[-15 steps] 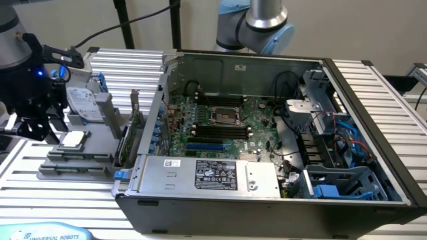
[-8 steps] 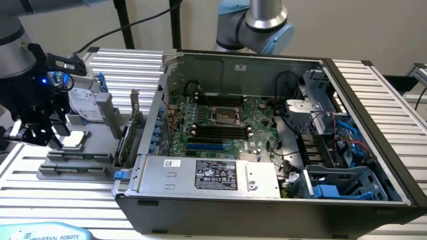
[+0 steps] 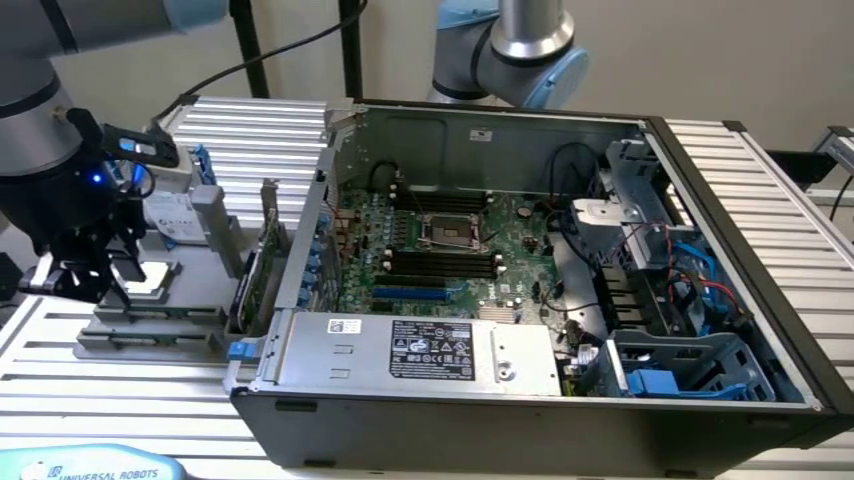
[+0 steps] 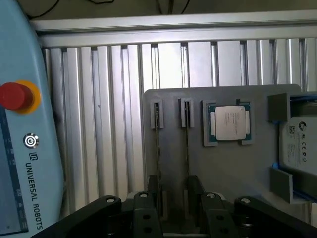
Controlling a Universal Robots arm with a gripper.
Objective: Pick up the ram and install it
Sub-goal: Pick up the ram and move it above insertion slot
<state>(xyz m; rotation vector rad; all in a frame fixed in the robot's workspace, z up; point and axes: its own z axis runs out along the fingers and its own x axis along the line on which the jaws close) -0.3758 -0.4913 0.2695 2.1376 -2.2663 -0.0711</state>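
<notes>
Gripper (image 4: pixel 172 201) stands partly open and empty above the grey fixture (image 4: pixel 233 173), where the ram (image 4: pixel 157 148) sits on edge beside a 2nd stick (image 4: pixel 186 148). We judge the pick-up step in hand, nothing grasped; a grasp calls for jaws squared across 1 thin edge.

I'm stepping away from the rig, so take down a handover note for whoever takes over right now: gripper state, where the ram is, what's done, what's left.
Gripper: open, holding nothing, hovering over the gray fixture tray beside the open computer case.
Ram: two ram sticks stand on edge in the tray's slots, the things closest to the gripper.
Done: nothing lifted yet.
Left: the pickup, and seating the ram on the motherboard.
</notes>
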